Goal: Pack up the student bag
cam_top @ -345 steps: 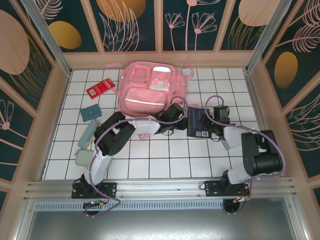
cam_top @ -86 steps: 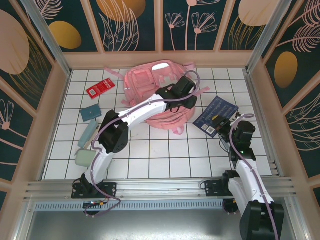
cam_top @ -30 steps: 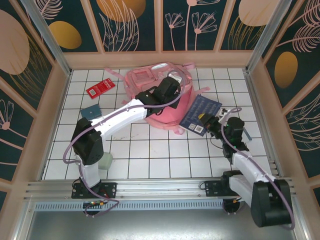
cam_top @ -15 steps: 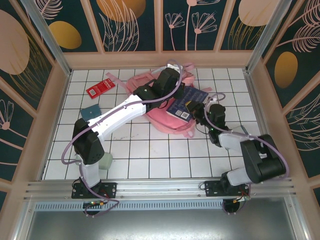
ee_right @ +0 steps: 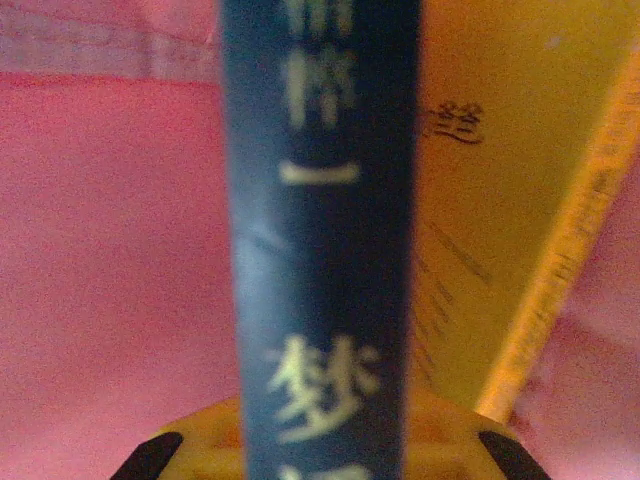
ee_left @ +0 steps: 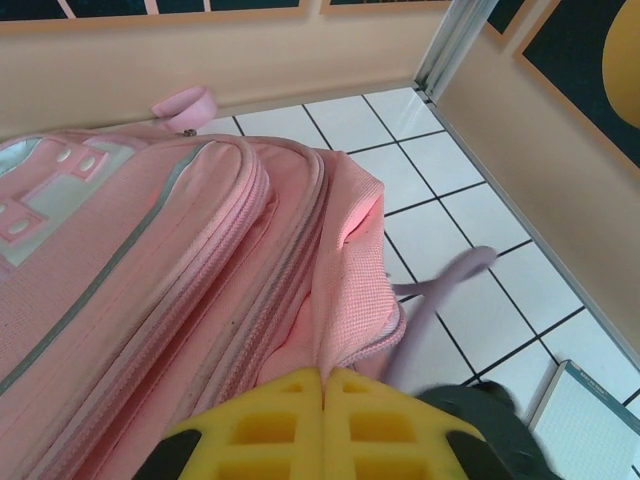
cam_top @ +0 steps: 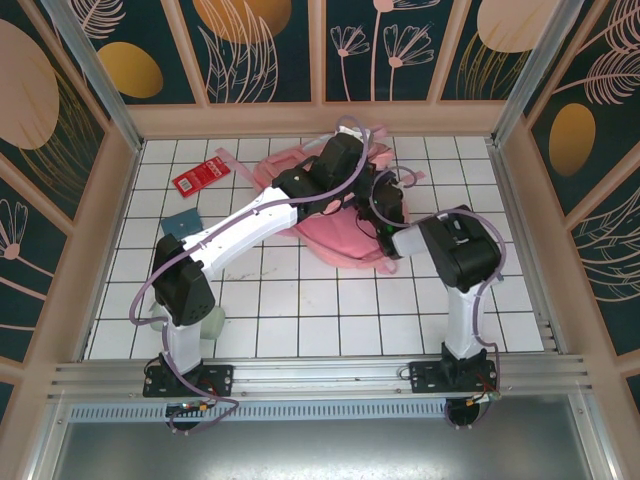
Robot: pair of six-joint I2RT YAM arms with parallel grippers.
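"Red packet [cam_top: 200,178] on the far left: how much room is there around it?"

"I see it flat on the white tiles [cam_top: 300,300] near the back-left corner. A teal pad [cam_top: 181,223] lies nearer me, and a pale green block [cam_top: 211,322] sits just beside my left arm's lower link. Open tiles lie between those three and the left wall [cam_top: 105,230]."

"And the bag?"

"The bag [cam_top: 335,240] is mid-table at the back, close to the rear wall [cam_top: 320,118], slumped under both arms. From overhead I can't make out either pair of jaws. The left wrist camera settles one: the left gripper [ee_left: 325,405] has its yellow fingers [ee_left: 250,430] pressed together on a fold of pink fabric at the bag's edge, and that fold stands up in a ridge."

"Right side?"

"The right gripper [ee_right: 320,445] is clamped on a dark blue book [ee_right: 320,250], with the spine upright and facing the lens. Pink fabric sits close on its left. A yellow printed surface sits just to its right, too blurred for me to say what it is. Overhead, the right arm folds back toward the bag. Bare tiles run from its elbow to the right wall [cam_top: 530,230] and along the near strip by the bases."
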